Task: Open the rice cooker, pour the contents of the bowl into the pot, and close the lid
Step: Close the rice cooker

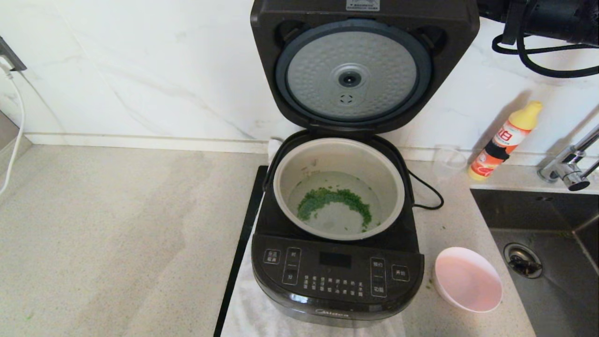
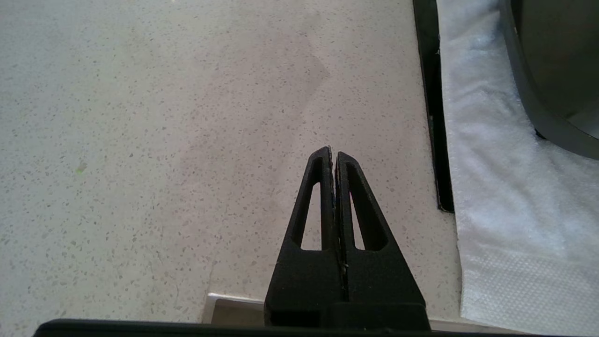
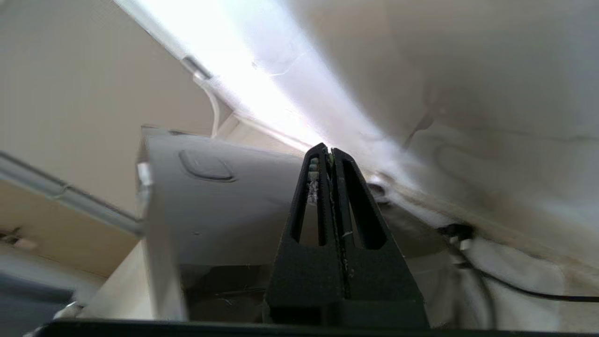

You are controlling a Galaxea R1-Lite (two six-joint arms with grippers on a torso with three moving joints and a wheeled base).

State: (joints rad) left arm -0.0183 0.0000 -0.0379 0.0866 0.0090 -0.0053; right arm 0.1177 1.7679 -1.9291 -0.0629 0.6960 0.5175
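Note:
The black rice cooker stands open on a white cloth, its lid upright with the dimpled silver disc facing me. The pot holds water and a ring of green bits. A pink bowl sits empty on the counter right of the cooker. My right arm is high at the back right, behind the lid. The right gripper is shut and empty, close to the lid's outer side with its oval button. My left gripper is shut and empty over bare counter left of the cooker.
An orange and yellow bottle and a clear cup stand by the wall at the right. A sink with a faucet lies right of the bowl. The cooker's cord loops behind it. A black strip edges the cloth.

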